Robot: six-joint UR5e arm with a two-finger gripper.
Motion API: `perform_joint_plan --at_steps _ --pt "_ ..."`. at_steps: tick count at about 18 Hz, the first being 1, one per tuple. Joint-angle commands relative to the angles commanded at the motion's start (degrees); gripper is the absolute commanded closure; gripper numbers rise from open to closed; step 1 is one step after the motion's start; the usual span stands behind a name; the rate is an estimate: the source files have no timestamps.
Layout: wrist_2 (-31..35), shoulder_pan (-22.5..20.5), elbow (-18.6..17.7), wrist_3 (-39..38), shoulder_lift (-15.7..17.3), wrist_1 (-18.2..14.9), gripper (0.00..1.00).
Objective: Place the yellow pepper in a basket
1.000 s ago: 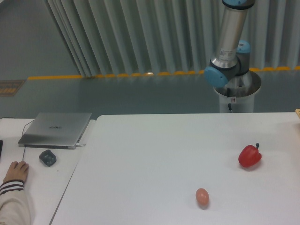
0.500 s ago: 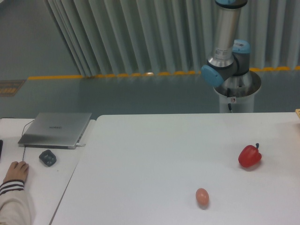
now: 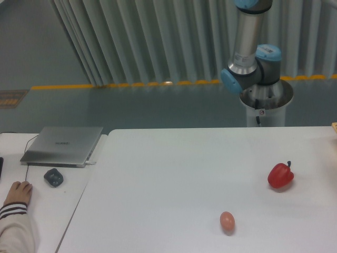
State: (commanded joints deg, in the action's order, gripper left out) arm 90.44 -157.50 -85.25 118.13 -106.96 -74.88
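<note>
The yellow pepper is out of view. A red pepper [image 3: 280, 175] with a dark stem lies on the white table [image 3: 174, 174] at the right. A small tan-pink egg [image 3: 227, 221] lies near the front middle. Only the arm's base and lower links [image 3: 247, 47] show at the back right, behind the table. The gripper is above the frame and not visible. A sliver of a tan object, perhaps the basket's edge [image 3: 334, 126], shows at the far right edge.
A closed grey laptop [image 3: 63, 145] and a dark mouse [image 3: 53, 177] sit on a side table at the left. A person's hand [image 3: 18, 194] in a striped sleeve rests at the front left. Grey curtains hang behind.
The arm's upright link has swung a little to the left over the two earlier frames. The red pepper and egg have not moved.
</note>
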Motion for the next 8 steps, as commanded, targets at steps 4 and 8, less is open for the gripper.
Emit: perform_joint_plan --at_steps 4,8 --pt "0.1 0.4 0.0 -0.1 -0.1 0.0 0.0" --pt "-0.1 0.5 -0.1 0.0 -0.1 0.0 0.0"
